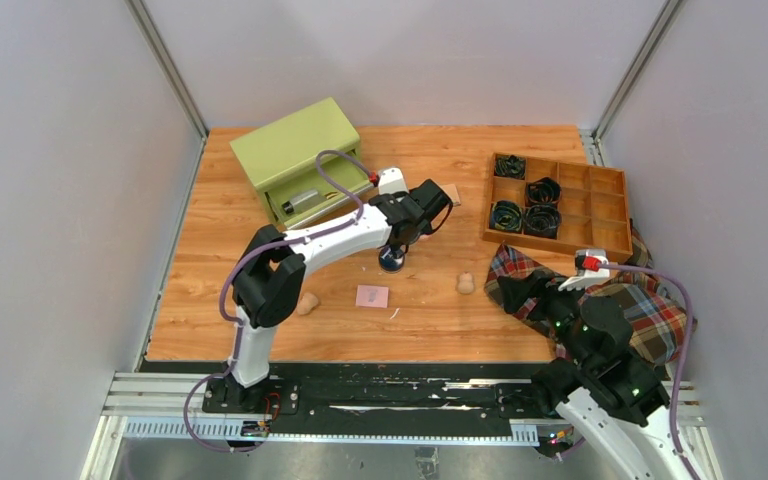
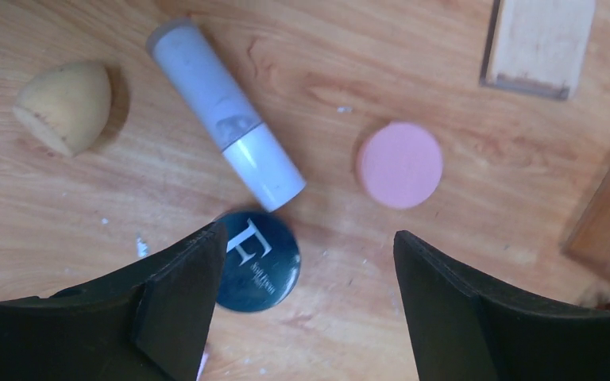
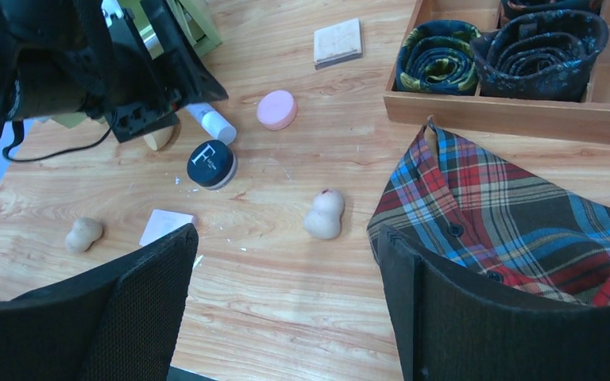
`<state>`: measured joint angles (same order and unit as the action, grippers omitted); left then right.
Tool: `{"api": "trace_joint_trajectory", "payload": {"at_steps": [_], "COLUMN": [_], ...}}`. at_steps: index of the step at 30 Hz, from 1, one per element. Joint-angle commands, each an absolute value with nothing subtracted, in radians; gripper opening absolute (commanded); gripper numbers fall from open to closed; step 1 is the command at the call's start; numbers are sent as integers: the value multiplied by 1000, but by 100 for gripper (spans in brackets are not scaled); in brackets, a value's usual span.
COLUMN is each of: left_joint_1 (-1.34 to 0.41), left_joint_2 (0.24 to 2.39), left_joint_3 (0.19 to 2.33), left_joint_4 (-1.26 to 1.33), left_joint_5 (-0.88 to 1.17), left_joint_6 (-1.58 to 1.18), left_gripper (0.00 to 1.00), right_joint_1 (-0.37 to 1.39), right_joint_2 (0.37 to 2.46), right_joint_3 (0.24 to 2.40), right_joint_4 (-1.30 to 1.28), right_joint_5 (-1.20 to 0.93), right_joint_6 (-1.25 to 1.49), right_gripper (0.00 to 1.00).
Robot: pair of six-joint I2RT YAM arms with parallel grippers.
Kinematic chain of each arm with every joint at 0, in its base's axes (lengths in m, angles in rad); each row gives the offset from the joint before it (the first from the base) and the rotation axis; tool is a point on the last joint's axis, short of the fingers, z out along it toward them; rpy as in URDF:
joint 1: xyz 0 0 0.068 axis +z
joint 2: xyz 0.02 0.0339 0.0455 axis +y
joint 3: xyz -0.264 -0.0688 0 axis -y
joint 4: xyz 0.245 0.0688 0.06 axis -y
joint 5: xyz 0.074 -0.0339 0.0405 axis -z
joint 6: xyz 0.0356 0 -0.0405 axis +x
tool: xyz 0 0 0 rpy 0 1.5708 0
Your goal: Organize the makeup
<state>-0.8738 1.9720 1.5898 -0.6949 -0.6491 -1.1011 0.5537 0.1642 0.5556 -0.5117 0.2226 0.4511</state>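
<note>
Jaws spread, the left gripper [image 2: 306, 250] hovered over the navy round compact [image 2: 256, 260], lower centre; grasping it likely needed centring, then descending.

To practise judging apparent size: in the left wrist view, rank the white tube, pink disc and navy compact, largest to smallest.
1. white tube, clearly largest.
2 and 3. navy compact and pink disc look alike; the compact is partly hidden, so they stay unranked.
</note>
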Motion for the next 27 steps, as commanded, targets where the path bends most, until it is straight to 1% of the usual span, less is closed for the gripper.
{"api": "trace_joint_trajectory", "payload": {"at_steps": [1, 3, 7, 16, 24, 27], "left_joint_1": [-838, -831, -803, -784, -784, -785], "left_joint_2": [2040, 2057, 2087, 2181, 2250, 2253], "left_joint_3": [1678, 1693, 1704, 1724, 1739, 1728], "left_joint_4": [-749, -773, -798, -850, -852, -854], "left_joint_5": [-741, -786, -795, -811, -810, -797], "left_joint_6": [-1223, -1263, -1328, -1414, -1443, -1439], "left_gripper": [82, 82, 80, 72, 57, 48], "right_joint_1": [540, 540, 540, 539, 540, 540], "right_joint_2": [124, 119, 117, 133, 138, 138], "right_joint_3": [569, 558, 542, 551, 535, 536], "right_joint_4": [-574, -574, -574, -571, -558, -557], "right_joint_5": [252, 234, 217, 248, 247, 254], "right_joint_6": [457, 482, 510, 491, 493, 489], "right_gripper": [83, 83, 83, 83, 83, 83]}}
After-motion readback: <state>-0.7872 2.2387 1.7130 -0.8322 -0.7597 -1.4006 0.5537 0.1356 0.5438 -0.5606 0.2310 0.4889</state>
